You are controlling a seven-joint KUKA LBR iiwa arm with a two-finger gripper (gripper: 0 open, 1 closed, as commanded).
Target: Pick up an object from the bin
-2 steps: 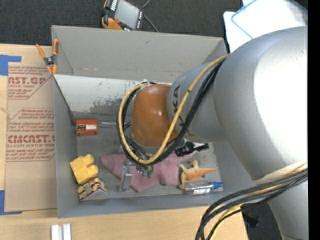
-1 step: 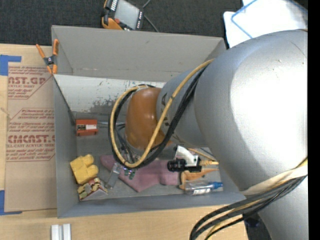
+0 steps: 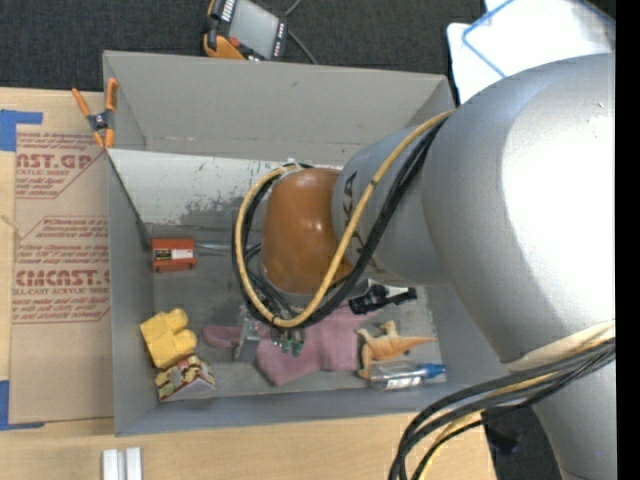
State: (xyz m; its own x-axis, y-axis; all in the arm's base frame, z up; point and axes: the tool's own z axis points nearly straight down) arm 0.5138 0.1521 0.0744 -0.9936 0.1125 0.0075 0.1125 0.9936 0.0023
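Note:
My gripper (image 3: 268, 334) hangs low at the front middle of the bin, mostly hidden under the arm's orange cover. It is right over the left end of a crumpled pink cloth (image 3: 312, 354) lying on the bin floor. A small pink piece (image 3: 219, 337) lies just to the gripper's left. Further left sits a yellow toy block (image 3: 167, 337), and in front of that block lies a small patterned box (image 3: 185, 379). Whether anything is between the gripper's jaws is hidden.
An orange toy dinosaur (image 3: 396, 345) and a blue-and-white tube (image 3: 405, 375) lie at the front right. A black object (image 3: 381, 296) shows under the arm. A red-orange box (image 3: 173, 256) rests by the left wall. The arm covers the bin's right half.

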